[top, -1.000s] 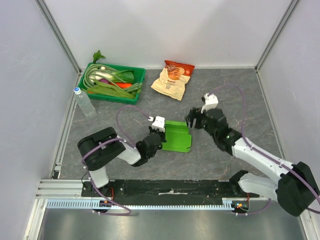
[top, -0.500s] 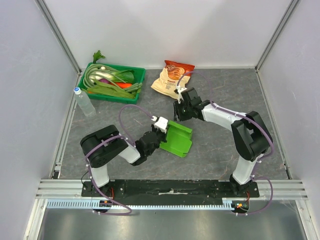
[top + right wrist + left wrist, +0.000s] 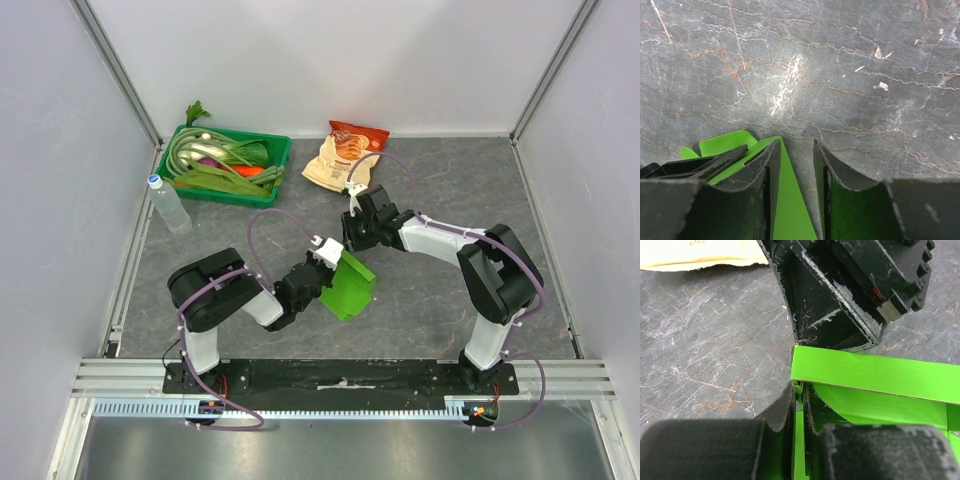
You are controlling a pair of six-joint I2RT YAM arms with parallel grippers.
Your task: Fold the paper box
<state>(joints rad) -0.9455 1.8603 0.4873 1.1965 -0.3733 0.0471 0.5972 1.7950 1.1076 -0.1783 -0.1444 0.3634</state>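
Note:
The lime-green paper box (image 3: 350,287) stands at an angle on the mat between the two arms. My left gripper (image 3: 321,264) is shut on a thin wall of the box at its far-left corner; in the left wrist view the jaws (image 3: 800,392) pinch the green card (image 3: 875,375). My right gripper (image 3: 352,236) is at the box's far top edge, pointing down. In the right wrist view its jaws (image 3: 796,145) stand apart, with a green panel (image 3: 722,143) against the left finger and bare mat in the gap.
A dark green tray (image 3: 283,150) of vegetables sits at the back left. A beige-and-red snack bag (image 3: 345,158) lies at the back centre, also in the left wrist view (image 3: 700,252). A water bottle (image 3: 167,203) lies by the left wall.
My right arm has swung in from the right to the box's far edge. The box has turned clockwise on the mat, held by my left gripper.

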